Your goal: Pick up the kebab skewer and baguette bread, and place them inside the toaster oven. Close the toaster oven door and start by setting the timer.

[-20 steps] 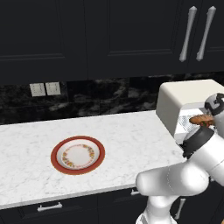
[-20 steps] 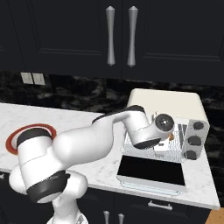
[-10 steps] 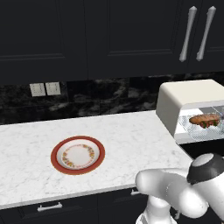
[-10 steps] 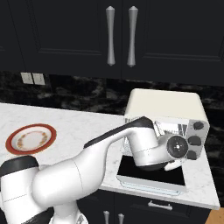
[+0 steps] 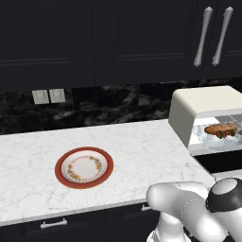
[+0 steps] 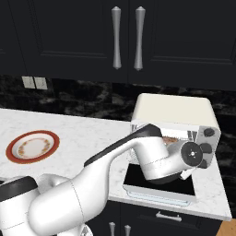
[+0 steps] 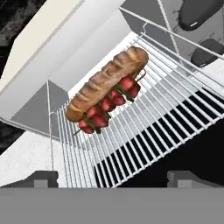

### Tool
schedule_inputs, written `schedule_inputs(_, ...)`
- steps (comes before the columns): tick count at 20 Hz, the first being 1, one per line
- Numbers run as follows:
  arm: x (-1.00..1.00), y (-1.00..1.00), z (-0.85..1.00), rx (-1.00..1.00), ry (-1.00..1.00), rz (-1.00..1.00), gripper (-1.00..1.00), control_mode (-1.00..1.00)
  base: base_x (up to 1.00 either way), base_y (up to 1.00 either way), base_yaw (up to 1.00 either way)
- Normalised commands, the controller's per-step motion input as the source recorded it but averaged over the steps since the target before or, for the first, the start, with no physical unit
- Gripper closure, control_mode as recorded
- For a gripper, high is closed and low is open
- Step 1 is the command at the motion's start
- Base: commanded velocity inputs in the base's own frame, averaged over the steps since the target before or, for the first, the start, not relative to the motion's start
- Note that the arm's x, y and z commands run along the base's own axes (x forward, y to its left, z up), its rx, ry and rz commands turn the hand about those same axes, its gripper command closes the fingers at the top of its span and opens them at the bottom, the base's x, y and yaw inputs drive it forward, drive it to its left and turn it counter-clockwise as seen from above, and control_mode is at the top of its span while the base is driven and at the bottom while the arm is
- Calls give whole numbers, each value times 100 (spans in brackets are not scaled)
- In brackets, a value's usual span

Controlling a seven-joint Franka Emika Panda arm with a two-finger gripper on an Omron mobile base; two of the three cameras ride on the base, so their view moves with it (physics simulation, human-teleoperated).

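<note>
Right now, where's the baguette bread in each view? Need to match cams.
Left base view: baguette bread at right edge, on the wire rack inside the toaster oven.
Right base view: can't tell; the arm covers the oven opening.
Hand view: centre, lying diagonally, kebab skewer alongside it.
Shared landmark: the cream-white toaster oven.

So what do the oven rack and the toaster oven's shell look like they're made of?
The rack looks like bare metal wire: thin, pale, parallel rods with cross bars. The toaster oven shell looks like matte cream-white painted metal or plastic; its smooth, rounded top shows no seams, so which one is unclear.
</note>
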Motion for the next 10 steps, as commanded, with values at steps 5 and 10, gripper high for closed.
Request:
schedule_inputs(5, -10, 16, -7, -32, -7, 54, -100, -100, 0, 0, 0)
schedule_inputs(10, 14, 24, -24, -38, -1, 31, -100, -100, 0, 0, 0)
